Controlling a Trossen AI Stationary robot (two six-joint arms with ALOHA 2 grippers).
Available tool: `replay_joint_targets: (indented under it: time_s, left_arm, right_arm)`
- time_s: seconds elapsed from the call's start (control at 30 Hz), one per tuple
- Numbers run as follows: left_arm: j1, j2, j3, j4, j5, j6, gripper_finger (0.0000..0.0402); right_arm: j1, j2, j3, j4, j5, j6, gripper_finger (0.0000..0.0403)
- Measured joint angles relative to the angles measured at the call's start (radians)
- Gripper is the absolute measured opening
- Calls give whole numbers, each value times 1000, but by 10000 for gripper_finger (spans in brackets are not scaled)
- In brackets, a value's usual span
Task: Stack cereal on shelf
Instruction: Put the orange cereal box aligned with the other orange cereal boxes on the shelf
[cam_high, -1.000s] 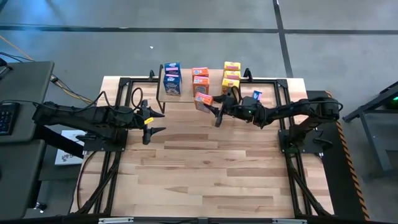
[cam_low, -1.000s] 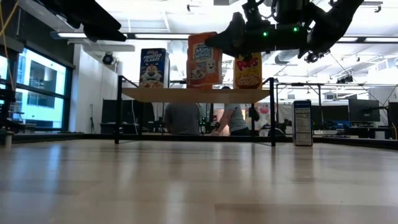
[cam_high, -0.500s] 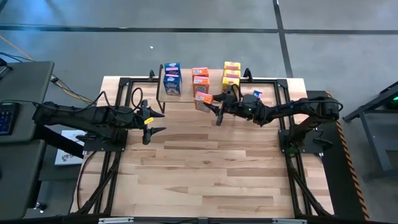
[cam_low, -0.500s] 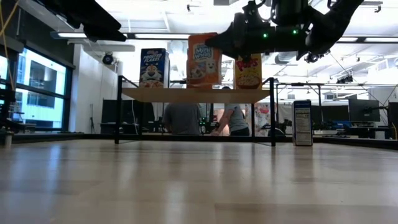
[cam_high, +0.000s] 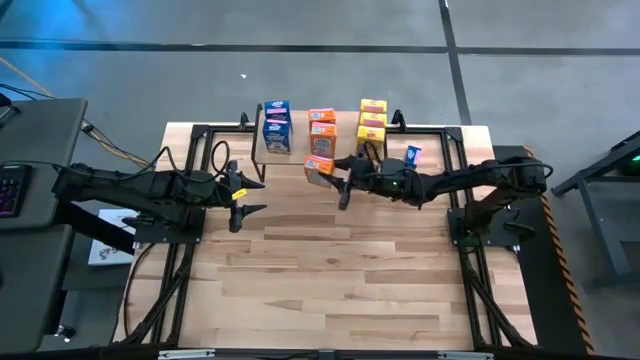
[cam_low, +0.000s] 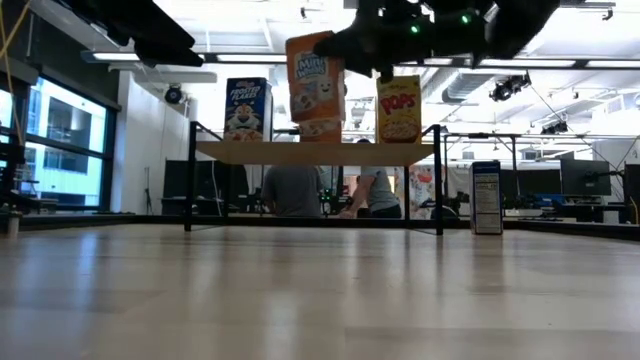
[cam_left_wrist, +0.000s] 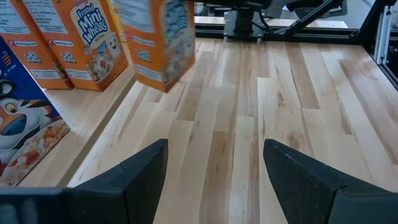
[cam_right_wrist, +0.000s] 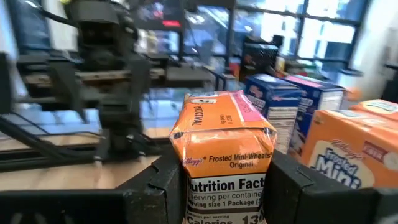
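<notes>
Right jaws around one orange box (cam_high: 319, 165)

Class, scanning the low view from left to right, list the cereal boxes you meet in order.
Blue Frosted Flakes box standing on the shelf → orange Mini-Wheats box held above the shelf by the right gripper → yellow Pops box on the shelf → blue box standing on the table.

You are looking at a robotics lab in an open office hall. The wooden table (cam_high: 330, 270) stands on grey concrete floor (cam_high: 300, 70), with big windows (cam_low: 60, 140), ceiling lights (cam_low: 260, 58) and monitors (cam_low: 585, 178) behind it.
</notes>
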Motion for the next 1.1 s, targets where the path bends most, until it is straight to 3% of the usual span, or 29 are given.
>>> replay_joint_targets:
  time_s: [0.13, 0.3, 0.67, 1.1]
  left_arm:
    - [0, 0, 0, 0, 0, 0, 257]
    - [0, 0, 0, -1, 0, 0, 257]
    - [0, 0, 0, 0, 0, 0, 257]
    - [0, 0, 0, 0, 0, 0, 257]
  right_arm:
    - [13, 8, 88, -137, 103, -14, 149]
    - [17, 69, 149, -152, 146, -27, 149]
    - [28, 111, 101, -7, 235, -26, 149]
    - [50, 111, 100, -39, 333, 4, 149]
